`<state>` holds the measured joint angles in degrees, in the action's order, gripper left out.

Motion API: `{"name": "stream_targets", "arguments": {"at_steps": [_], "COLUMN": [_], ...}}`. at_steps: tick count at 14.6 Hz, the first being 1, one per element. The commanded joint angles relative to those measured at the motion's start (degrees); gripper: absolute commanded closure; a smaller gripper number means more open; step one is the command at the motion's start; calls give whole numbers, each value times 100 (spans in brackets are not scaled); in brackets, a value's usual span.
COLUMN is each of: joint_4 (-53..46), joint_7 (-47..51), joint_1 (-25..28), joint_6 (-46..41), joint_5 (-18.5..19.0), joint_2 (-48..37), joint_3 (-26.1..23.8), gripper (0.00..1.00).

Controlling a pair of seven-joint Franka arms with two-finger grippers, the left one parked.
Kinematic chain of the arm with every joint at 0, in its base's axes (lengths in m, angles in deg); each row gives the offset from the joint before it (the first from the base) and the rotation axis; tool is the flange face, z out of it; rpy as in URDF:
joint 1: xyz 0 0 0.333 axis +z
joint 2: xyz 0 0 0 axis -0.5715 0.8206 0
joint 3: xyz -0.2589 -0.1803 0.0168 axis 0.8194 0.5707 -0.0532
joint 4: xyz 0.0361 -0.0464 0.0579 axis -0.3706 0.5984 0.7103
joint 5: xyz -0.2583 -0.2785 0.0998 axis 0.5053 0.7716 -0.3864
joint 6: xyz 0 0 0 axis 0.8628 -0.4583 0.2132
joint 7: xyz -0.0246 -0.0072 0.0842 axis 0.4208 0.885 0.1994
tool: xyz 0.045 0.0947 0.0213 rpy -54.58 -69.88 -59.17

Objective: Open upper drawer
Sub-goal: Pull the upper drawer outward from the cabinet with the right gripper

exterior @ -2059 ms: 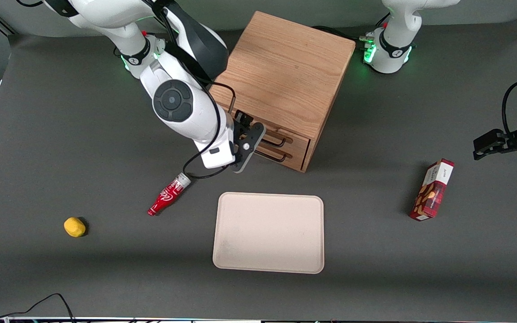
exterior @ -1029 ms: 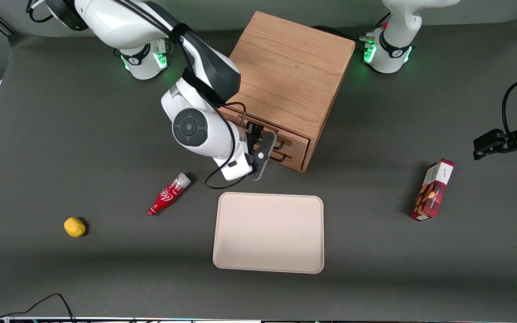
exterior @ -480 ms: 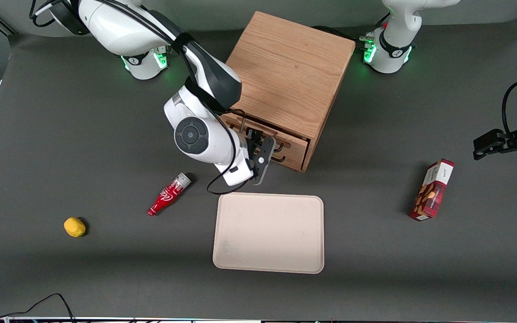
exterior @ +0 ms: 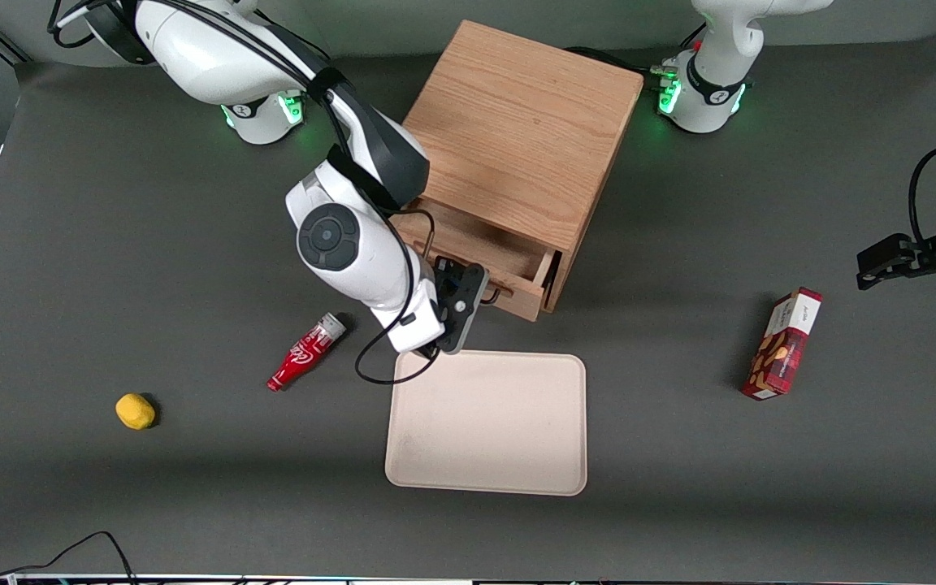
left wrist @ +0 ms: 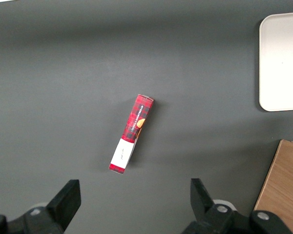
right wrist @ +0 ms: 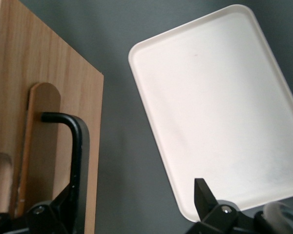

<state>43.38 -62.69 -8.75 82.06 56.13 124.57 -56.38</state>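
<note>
I keep the right arm's end effector hooked at the thin black wire handle of the shallow light-wood upper drawer, partly drawn from the oak cabinet toward the cream tray; finger closure I cannot tell.

Little can be read. The small red bottle lying on the desk carries white cursive script along its side, in the manner of a cola logo, but the letters are too small to make out. The red plaid box toward the parked arm's end has a white end panel with a short dark word, illegible in both the front and left wrist views. Nothing else bears lettering.
</note>
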Motion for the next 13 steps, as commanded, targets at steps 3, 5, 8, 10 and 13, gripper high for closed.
{"name": "stream_targets", "arguments": {"at_steps": [3,5,8,10,13], "joint_4": [-159,-167,-176,-176,-290], "joint_7": [-130,-139,-148,-148,-139], "joint_1": [-52,-131,-263,-316,-448], "joint_6": [222,353,661,819,917], "joint_5": [65,65,56,65,56], "joint_2": [61,96,184,228,316], "joint_3": [338,426,540,593,681], "gripper": [0,0,0,0,0]}}
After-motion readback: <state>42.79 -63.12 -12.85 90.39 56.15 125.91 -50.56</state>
